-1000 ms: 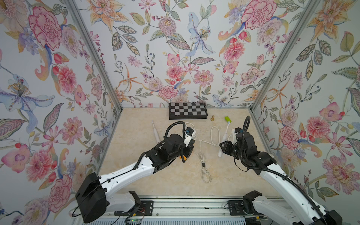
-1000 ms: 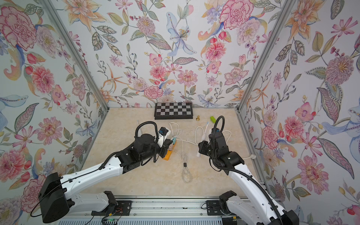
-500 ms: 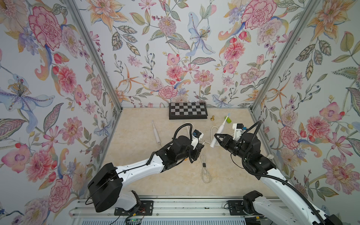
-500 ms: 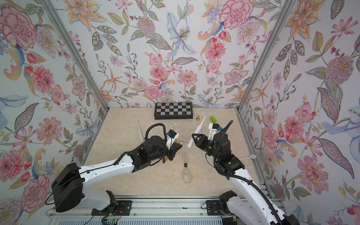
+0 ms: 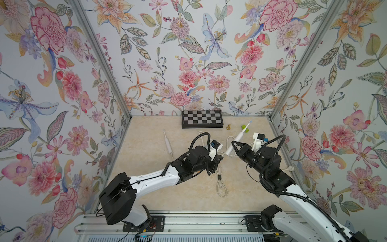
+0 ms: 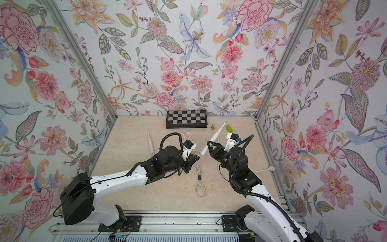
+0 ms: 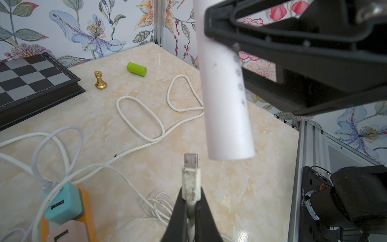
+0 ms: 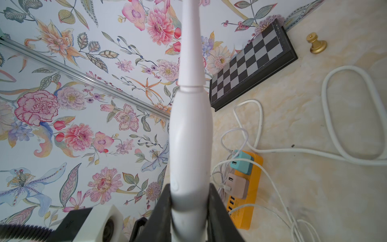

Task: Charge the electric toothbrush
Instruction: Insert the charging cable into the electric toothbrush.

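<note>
Claws first: your left claw (image 7: 191, 189) is pinched shut on the white charging plug (image 7: 190, 167), and your right claw (image 8: 189, 187) clamps the electric toothbrush (image 8: 190, 134) by its handle, lifted off the counter (image 7: 240, 199). Just ahead of the left claw, the plug tip sits near the toothbrush base, not touching. Both pickups look done; lining up and seating the plug is left. Farther out lies the orange power strip (image 8: 244, 219).

Marble tabletop (image 5: 178, 201) carries chessboard (image 5: 202, 119), gold pawn (image 5: 228, 127), green cylinder (image 6: 229, 128), white cables (image 5: 219, 174), power strip (image 8: 247, 209)
</note>
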You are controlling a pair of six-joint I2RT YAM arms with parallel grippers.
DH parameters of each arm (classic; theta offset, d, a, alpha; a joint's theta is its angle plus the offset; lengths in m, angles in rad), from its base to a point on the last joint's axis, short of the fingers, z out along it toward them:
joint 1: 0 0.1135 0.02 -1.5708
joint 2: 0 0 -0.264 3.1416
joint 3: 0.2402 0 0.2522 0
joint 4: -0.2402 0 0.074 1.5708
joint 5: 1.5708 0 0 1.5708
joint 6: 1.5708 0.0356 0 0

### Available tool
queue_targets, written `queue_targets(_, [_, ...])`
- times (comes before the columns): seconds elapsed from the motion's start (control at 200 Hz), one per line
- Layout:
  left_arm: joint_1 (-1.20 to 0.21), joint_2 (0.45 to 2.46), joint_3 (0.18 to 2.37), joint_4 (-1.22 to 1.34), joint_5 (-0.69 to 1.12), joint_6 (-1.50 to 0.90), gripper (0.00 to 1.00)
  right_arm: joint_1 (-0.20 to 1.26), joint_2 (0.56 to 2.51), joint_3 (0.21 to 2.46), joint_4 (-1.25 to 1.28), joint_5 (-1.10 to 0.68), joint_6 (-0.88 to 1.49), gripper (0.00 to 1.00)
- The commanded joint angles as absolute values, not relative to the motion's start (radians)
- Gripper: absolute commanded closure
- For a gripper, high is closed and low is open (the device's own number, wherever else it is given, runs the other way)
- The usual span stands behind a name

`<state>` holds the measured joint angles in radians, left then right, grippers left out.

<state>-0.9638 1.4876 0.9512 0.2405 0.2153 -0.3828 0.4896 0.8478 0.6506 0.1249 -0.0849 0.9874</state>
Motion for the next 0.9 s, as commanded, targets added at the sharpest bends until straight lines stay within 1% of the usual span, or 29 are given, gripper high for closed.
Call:
queue_targets(0.0, [-0.983,1.503,0.995,0.244,0.238,-0.408,1.0,0.489,0.838,0.663,0.158,-0.03,0.955,0.91])
queue_targets(0.08, [-0.984,1.502,0.996,0.241,0.237,-0.408,1.0,0.486,0.83,0.658,0.165,-0.005,0.948,0.91])
queue_targets(0.27, [-0.987,1.512,1.018,0.234,0.234,-0.404,1.0,0.489,0.862,0.657,0.187,-0.047,0.972,0.92])
queue_targets(0.53, [-0.988,1.534,1.058,0.194,0.215,-0.392,1.0,0.494,0.858,0.662,0.173,-0.046,0.971,0.94])
queue_targets(0.896, [-0.988,1.521,1.059,0.198,0.213,-0.392,1.0,0.511,0.855,0.655,0.135,-0.003,0.949,0.97])
